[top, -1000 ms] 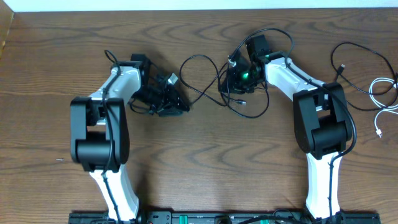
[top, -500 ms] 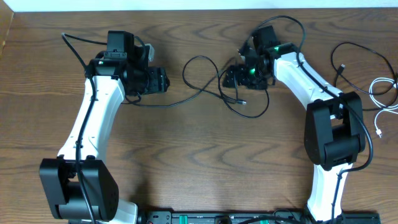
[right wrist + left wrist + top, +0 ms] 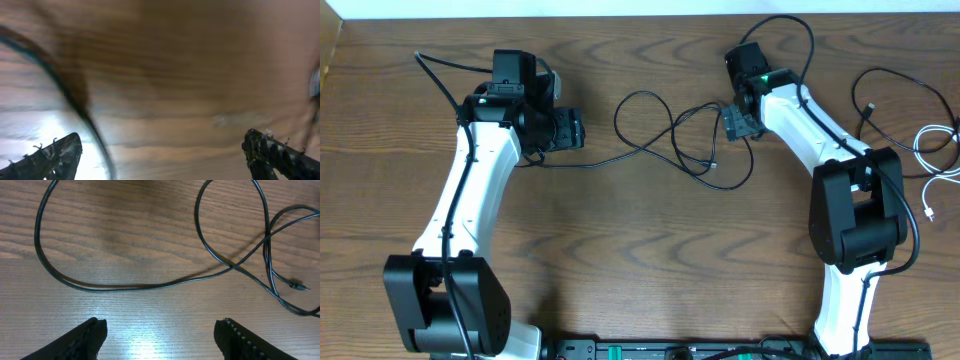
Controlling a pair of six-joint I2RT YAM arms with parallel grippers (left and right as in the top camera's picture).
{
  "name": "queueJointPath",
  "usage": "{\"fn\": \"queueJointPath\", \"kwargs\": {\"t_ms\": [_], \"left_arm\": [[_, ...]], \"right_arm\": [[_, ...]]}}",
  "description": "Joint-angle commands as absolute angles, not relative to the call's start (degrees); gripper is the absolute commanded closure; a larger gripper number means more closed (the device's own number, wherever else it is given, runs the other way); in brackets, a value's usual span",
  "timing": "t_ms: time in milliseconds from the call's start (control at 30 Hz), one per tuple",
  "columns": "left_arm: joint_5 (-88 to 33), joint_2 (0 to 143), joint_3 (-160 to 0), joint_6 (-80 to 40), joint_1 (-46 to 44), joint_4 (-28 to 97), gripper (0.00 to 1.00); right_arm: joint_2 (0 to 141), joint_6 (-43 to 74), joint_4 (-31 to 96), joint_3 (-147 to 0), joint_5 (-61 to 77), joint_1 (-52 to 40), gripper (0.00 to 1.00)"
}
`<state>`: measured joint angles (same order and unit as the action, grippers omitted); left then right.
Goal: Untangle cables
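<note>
Plainly, a thin black cable with a small plug end is being seen loose on the brown wood-grain table. It is being spread in open loops around the 12 o'clock part of the tabletop, between the two arms. The left gripper is being held at about 10 o'clock, just beside the cable's left-hand run. The right gripper is being held at about 1 o'clock, at the cable's right-hand loops.

In the left wrist view, the left gripper is being presented with its jaws spread and nothing between them. The cable is being shown flat on the wood beyond the fingertips, touched by neither. It is being crossed over itself toward 2 o'clock.

In the right wrist view, which is blurred, the right gripper is likewise being shown with jaws wide apart and empty. A dark strand is being seen from 9 o'clock to 7 o'clock, just beside one finger; whether it touches cannot be told.

At 2 to 3 o'clock, well apart from both grippers, a second black cable and a white cable are being seen near the table's edge.
</note>
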<state>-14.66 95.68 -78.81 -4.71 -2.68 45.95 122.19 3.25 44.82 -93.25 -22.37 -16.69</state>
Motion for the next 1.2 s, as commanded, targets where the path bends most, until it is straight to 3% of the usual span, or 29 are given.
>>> {"fn": "queueJointPath", "kwargs": {"t_ms": [0, 33, 167, 233, 367, 467, 600, 767, 900, 1167], "left_arm": [[-13.8, 95.4, -79.3, -5.2, -2.4, 45.8, 0.08], [-13.8, 95.4, -79.3, -5.2, -2.4, 45.8, 0.02], [-13.8, 95.4, -79.3, -5.2, -2.4, 45.8, 0.02], [-13.8, 95.4, -79.3, -5.2, -2.4, 45.8, 0.02], [-13.8, 95.4, -79.3, -5.2, -2.4, 45.8, 0.02], [-13.8, 95.4, -79.3, -5.2, -2.4, 45.8, 0.02], [-13.8, 95.4, -79.3, -5.2, -2.4, 45.8, 0.02], [-13.8, 95.4, -79.3, -5.2, -2.4, 45.8, 0.02], [-13.8, 95.4, -79.3, -5.2, -2.4, 45.8, 0.02], [-13.8, 95.4, -79.3, -5.2, -2.4, 45.8, 0.02]], "right_arm": [[121.5, -3.2, 44.1, -93.7, -34.3, -17.1, 0.01], [121.5, -3.0, 43.7, -93.7, -38.0, -17.0, 0.01], [120.9, -2.6, 43.8, -95.6, -38.5, -16.9, 0.01], [120.4, -1.8, 46.1, -98.1, -31.9, -17.0, 0.01], [119.2, 0.4, 53.5, -105.6, -4.6, -17.0, 0.02], [119.1, 3.0, 56.3, -108.7, 9.3, -17.4, 0.1], [119.2, 7.9, 56.6, -108.4, 20.5, -18.5, 0.32], [119.3, 12.4, 55.5, -105.0, 19.2, -21.4, 0.59], [119.4, 13.2, 49.1, -98.8, 13.3, -26.5, 0.98], [119.4, 15.2, 37.0, -89.8, -13.3, -36.3, 0.96]]}}
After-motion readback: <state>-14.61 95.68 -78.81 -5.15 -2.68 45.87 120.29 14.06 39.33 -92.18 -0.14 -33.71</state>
